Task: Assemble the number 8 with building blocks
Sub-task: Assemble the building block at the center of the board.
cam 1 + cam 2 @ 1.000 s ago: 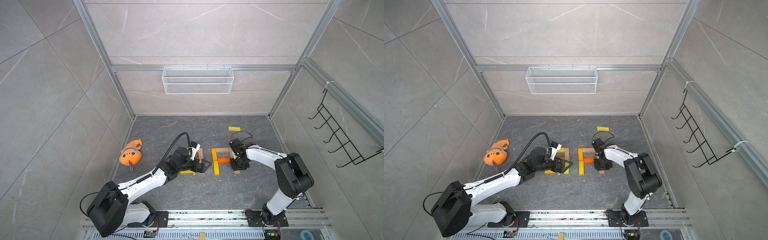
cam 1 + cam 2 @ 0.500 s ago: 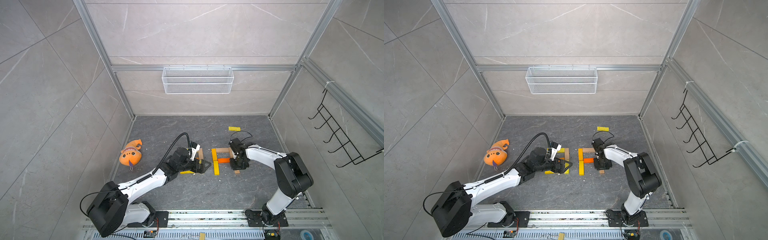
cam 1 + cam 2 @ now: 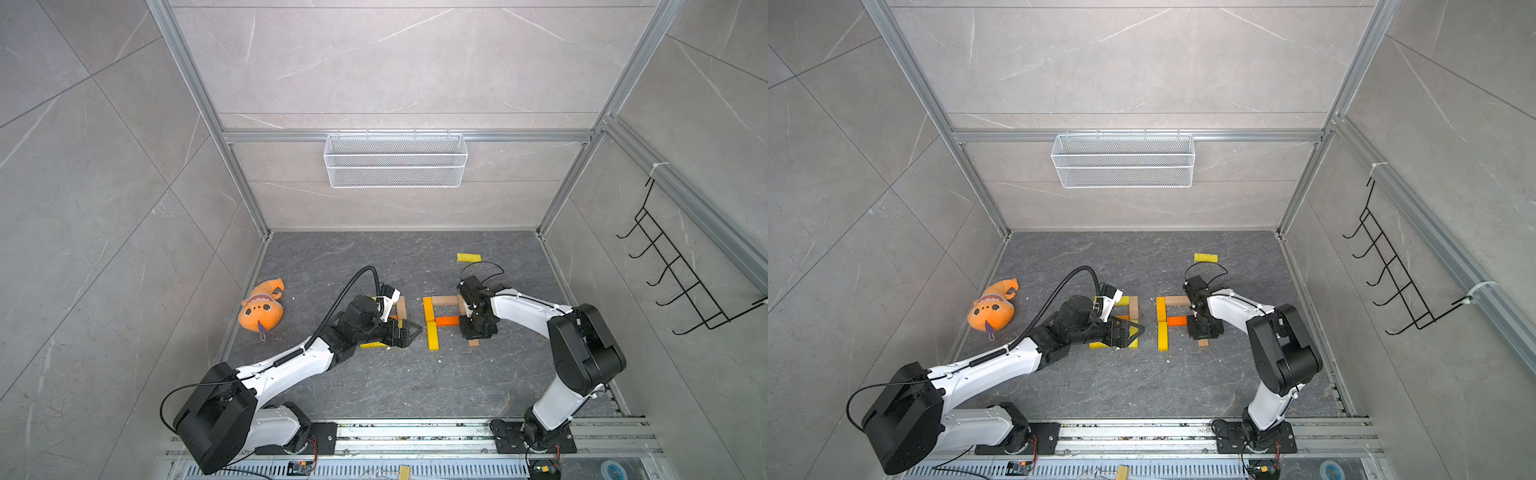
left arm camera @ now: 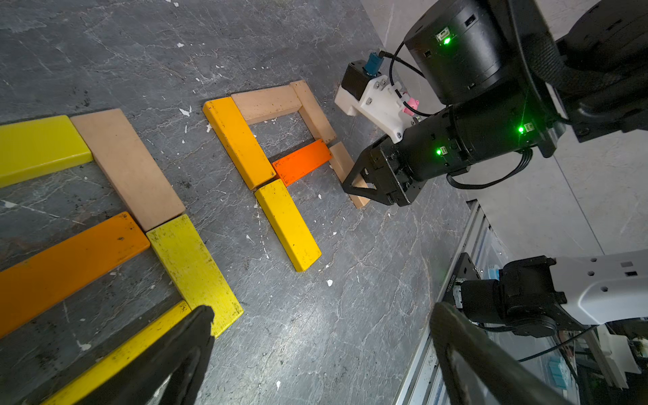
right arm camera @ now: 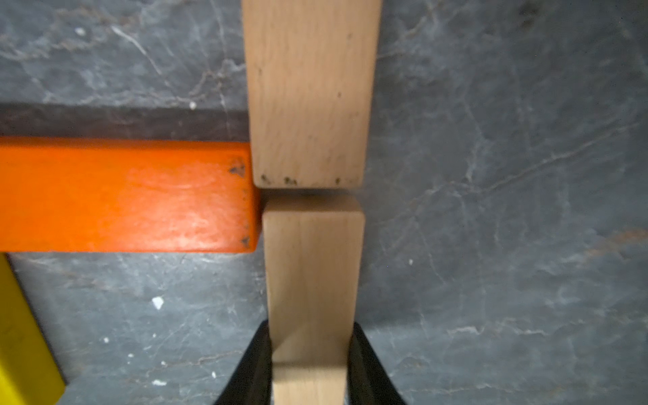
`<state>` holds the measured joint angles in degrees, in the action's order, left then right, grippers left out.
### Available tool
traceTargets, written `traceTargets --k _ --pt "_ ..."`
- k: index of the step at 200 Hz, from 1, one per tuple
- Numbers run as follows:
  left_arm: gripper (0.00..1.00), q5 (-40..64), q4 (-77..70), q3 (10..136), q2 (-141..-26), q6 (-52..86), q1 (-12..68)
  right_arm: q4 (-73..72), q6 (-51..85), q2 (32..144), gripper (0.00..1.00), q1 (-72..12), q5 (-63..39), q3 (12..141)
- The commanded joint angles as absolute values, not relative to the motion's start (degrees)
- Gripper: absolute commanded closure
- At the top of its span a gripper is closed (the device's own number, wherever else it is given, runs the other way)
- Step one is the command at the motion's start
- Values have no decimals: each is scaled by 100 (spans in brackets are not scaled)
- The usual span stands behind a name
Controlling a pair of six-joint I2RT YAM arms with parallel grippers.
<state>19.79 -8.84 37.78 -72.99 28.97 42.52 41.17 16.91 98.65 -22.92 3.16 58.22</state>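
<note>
The right gripper (image 5: 310,336) is found clamped on a tan block (image 5: 312,266) at the near right of the right-hand figure (image 3: 429,311). The block lies end-on close against the far tan block (image 5: 308,94), beside the orange crossbar (image 5: 122,196). Edges should be squared before release (left gripper (image 4: 319,315) stands wide apart, holding nothing).

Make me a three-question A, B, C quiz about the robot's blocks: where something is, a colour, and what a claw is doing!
1. Where is the lone yellow rectangular block? A) held in the air B) flat on the grey marbled floor C) stacked on other blocks
2. What colour is the rectangular bar in the right gripper? A) orange B) yellow C) tan wood
3. How is the left gripper? A) open, empty B) shut on a block C) shut, empty
Answers: B, it lies alone on the floor. C, pale wood shows in its grip. A, its jaws stand wide apart with nothing between.
</note>
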Motion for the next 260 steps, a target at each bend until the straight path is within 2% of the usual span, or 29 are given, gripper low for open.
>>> traceTargets --k 1,129,176,260 --pt "1 2024 -1090 3736 -7128 2953 4288 3953 1675 10018 73 -2317 433 5939" --pt "1 2021 -1100 3734 -7145 2966 4289 3946 1688 10027 72 -2312 396 5915" --pt "1 2039 -1091 3763 -7168 2962 4289 3965 1708 9959 60 -2317 418 5889" --pt "1 2068 -1110 3773 -7179 3000 4289 4089 1788 9594 46 -2312 599 5841"
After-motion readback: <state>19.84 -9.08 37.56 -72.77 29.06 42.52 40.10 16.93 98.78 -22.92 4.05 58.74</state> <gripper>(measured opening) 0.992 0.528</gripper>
